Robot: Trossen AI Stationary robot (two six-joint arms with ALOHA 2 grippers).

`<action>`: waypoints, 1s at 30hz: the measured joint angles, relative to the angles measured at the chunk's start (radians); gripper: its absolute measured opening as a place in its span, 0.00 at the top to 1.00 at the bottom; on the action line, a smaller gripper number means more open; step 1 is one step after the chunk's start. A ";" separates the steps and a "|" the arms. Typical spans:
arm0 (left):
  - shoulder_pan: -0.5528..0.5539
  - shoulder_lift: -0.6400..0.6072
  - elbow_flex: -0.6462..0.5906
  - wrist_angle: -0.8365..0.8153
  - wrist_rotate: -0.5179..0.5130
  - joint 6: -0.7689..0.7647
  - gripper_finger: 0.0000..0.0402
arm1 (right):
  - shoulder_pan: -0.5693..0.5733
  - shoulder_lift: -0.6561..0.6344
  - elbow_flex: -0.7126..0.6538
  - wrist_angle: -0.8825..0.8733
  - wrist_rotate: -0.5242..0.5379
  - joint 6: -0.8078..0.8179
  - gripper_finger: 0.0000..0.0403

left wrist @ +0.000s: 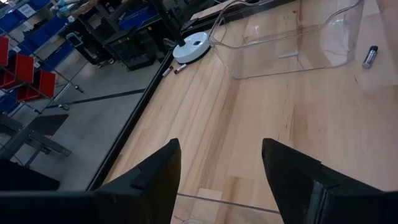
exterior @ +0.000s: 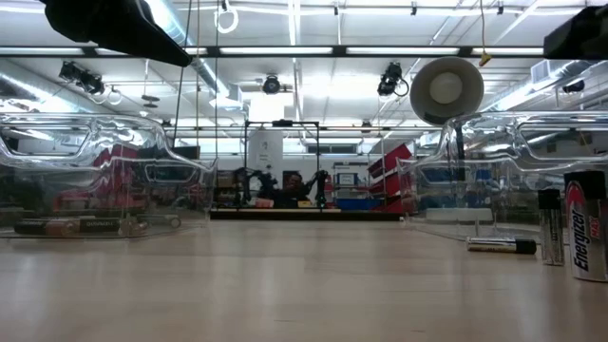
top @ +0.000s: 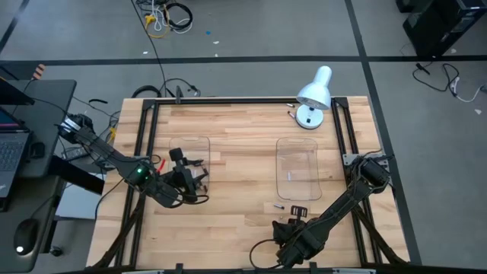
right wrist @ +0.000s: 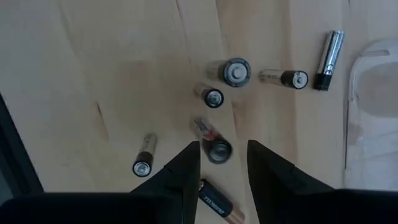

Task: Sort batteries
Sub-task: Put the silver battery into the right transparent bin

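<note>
Pale striped wooden tabletop (top: 243, 164) with black frame. Small cylindrical batteries (right wrist: 217, 149): black-and-silver, some copper-tipped. Clear plastic rectangular tray (top: 297, 169). White dome-shaded desk lamp (top: 313, 95). Grey floor (top: 251, 30).

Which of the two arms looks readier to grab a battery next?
The right. Its open claw hangs directly over the loose dark and silver cylindrical batteries. The left claw, also open, is at the other clear plastic tray, apart from them.

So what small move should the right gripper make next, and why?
Probably lower straight down: the right gripper is open, and an upright battery stands just ahead of its fingertips among other loose ones, so closing there would likely catch it. The left gripper waits open over its tray.
</note>
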 joint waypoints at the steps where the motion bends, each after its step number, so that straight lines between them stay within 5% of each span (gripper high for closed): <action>1: 0.000 0.000 0.000 0.000 0.000 0.000 0.44 | 0.000 0.000 -0.001 0.008 0.000 0.000 0.71; 30: 0.000 0.000 0.000 -0.002 0.001 -0.007 0.44 | -0.007 0.000 -0.005 0.043 -0.034 0.028 0.71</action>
